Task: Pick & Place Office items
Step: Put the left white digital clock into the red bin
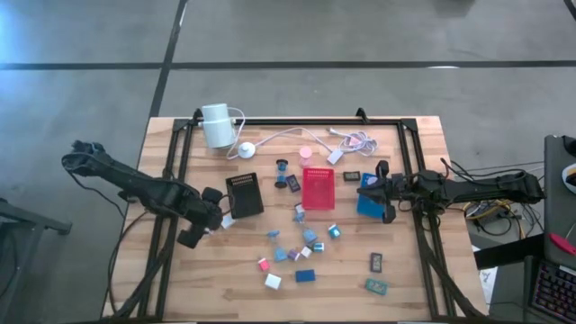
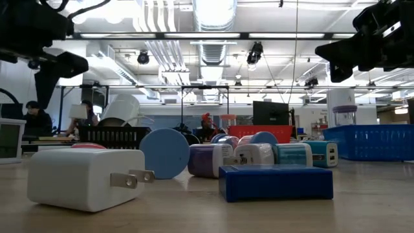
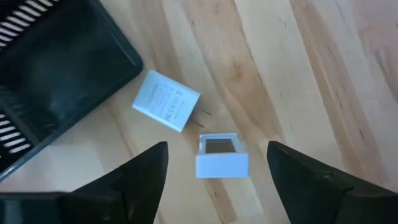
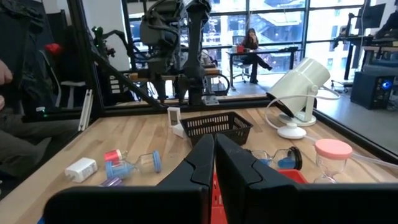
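My left gripper [image 1: 209, 220] [image 3: 216, 147] hangs open, pointing down, just left of the black tray [image 1: 244, 195] [image 3: 56, 81]. A small white block [image 3: 222, 155] stands upright on the wood below, between the two fingers and apart from both. A second white block [image 3: 166, 101] lies beside it, next to the tray's corner. Several other office items [image 1: 301, 247] lie scattered mid-table: a white plug block [image 2: 84, 178], a blue block [image 2: 275, 182] and a blue disc [image 2: 165, 153]. My right gripper [image 1: 371, 187] [image 4: 214, 155] waits shut and level over the blue tray [image 1: 367, 205].
The red tray [image 1: 317, 187] stands between the black and blue trays. A white cylinder device [image 1: 216, 124] [image 4: 305, 81] with its cable sits at the far edge. Dark frame rails [image 1: 175, 171] run along the table's sides. People sit in the room beyond.
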You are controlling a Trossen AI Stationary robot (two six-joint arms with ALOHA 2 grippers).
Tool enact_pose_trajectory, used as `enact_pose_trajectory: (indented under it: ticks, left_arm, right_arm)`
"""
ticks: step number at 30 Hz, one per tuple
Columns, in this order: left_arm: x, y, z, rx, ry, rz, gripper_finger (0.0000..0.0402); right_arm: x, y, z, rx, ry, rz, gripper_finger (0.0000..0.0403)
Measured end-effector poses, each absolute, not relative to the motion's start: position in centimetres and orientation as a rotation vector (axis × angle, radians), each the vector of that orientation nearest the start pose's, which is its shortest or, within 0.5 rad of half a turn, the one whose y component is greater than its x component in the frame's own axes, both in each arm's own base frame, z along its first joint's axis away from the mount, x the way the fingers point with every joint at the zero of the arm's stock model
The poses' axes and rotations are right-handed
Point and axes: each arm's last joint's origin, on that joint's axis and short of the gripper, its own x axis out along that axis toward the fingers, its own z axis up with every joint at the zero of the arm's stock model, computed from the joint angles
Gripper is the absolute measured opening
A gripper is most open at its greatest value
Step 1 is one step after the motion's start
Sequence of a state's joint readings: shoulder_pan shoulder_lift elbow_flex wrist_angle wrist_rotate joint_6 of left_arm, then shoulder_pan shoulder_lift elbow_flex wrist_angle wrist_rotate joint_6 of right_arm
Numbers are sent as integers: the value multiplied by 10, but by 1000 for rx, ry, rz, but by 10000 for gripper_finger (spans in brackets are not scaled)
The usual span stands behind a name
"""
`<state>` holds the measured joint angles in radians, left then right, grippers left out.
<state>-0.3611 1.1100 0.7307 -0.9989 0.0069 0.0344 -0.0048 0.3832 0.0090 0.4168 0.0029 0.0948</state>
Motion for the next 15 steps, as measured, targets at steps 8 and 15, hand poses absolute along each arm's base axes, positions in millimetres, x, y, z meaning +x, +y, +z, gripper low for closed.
enact_pose_trajectory:
  ticks: [8, 15]
  left_arm:
    - [169, -66, 195, 191, 1461, -284, 280]
    - [171, -67, 188, 199, 1505, -278, 280]
  right_arm:
    - [122, -1, 173, 97, -43, -5, 13]
    - [122, -1, 173, 97, -42, -5, 13]
